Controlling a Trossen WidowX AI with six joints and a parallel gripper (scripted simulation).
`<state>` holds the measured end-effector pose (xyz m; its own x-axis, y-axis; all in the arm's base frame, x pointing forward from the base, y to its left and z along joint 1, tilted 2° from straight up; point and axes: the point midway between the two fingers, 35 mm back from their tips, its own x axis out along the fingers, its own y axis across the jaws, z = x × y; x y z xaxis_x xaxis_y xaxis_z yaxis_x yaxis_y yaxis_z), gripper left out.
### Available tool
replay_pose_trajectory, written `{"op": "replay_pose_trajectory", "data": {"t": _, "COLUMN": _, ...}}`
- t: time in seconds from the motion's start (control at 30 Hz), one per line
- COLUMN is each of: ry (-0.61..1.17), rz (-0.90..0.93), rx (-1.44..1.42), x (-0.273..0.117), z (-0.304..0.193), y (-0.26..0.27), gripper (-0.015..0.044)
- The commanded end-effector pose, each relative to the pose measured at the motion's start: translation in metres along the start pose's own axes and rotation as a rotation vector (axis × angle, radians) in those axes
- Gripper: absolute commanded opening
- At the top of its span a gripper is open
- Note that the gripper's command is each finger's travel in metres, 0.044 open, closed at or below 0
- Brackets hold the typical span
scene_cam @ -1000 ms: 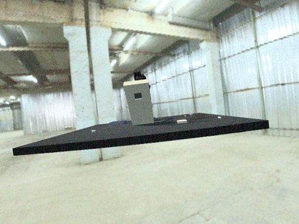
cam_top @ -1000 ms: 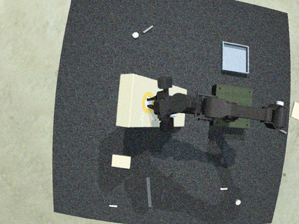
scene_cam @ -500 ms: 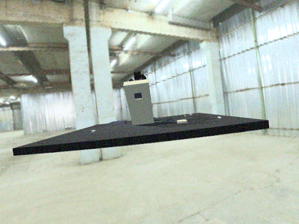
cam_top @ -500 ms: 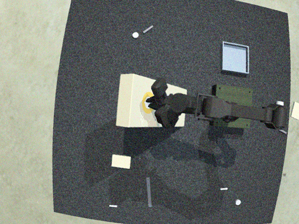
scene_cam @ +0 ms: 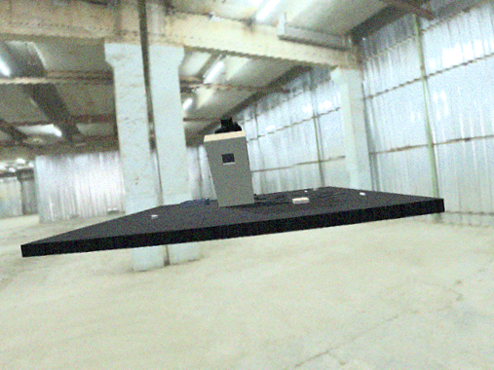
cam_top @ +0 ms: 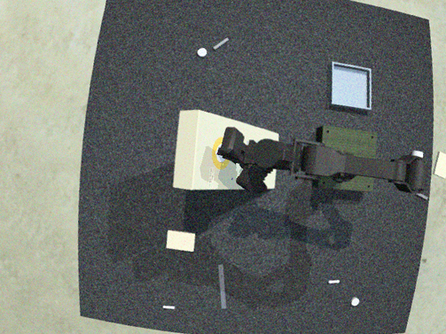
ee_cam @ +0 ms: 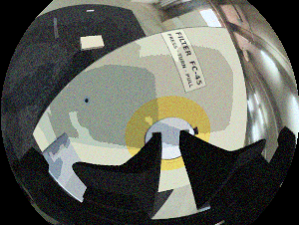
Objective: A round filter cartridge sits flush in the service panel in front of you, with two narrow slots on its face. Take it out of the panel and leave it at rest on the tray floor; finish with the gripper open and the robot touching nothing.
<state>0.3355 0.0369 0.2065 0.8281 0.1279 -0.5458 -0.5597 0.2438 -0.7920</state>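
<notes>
The round pale cartridge [cam_top: 220, 158] [ee_cam: 171, 124] sits inside the yellow ring [ee_cam: 191, 106] on the sloped face of the cream service panel [cam_top: 210, 124] [ee_cam: 214, 62]. My gripper [ee_cam: 168, 133] is shut on the cartridge, with its fingertips at the cartridge's face. The fingers cover the slots, and I cannot tell whether the face stands proud of the panel. A small dark mark [ee_cam: 195, 130] shows at the cartridge's right edge in the wrist view. The pale blue tray [cam_top: 350, 88] is empty, away from the panel, at the right in the top view.
A label [ee_cam: 184, 60] is beside the ring. The green base plate [cam_top: 352, 140] lies under the arm. A cream block [cam_top: 181, 241] [scene_cam: 300, 200] [ee_cam: 92, 42] and a grey bar [cam_top: 222, 286] lie on the dark mat. A white disc [cam_top: 201, 52] lies beyond the panel. The exterior view shows the panel housing's back [scene_cam: 232, 185].
</notes>
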Motion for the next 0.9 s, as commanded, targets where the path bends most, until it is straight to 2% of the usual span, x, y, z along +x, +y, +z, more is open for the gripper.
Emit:
{"op": "replay_pose_trajectory", "data": {"t": 0.0, "ry": 0.007, "rz": -0.004, "rx": -0.126, "x": 0.003, "z": -0.001, "y": -0.001, "gripper": 0.0}}
{"op": "replay_pose_trajectory", "data": {"t": 0.3, "ry": 0.007, "rz": -0.002, "rx": -0.435, "x": 0.002, "z": -0.001, "y": -0.001, "gripper": 0.0}}
{"op": "replay_pose_trajectory", "data": {"t": 0.47, "ry": 0.007, "rz": -0.002, "rx": -0.388, "x": 0.0, "z": -0.001, "y": -0.001, "gripper": 0.0}}
{"op": "replay_pose_trajectory", "data": {"t": 0.87, "ry": 0.008, "rz": 0.002, "rx": -0.354, "x": -0.06, "z": -0.001, "y": -0.002, "gripper": 0.0}}
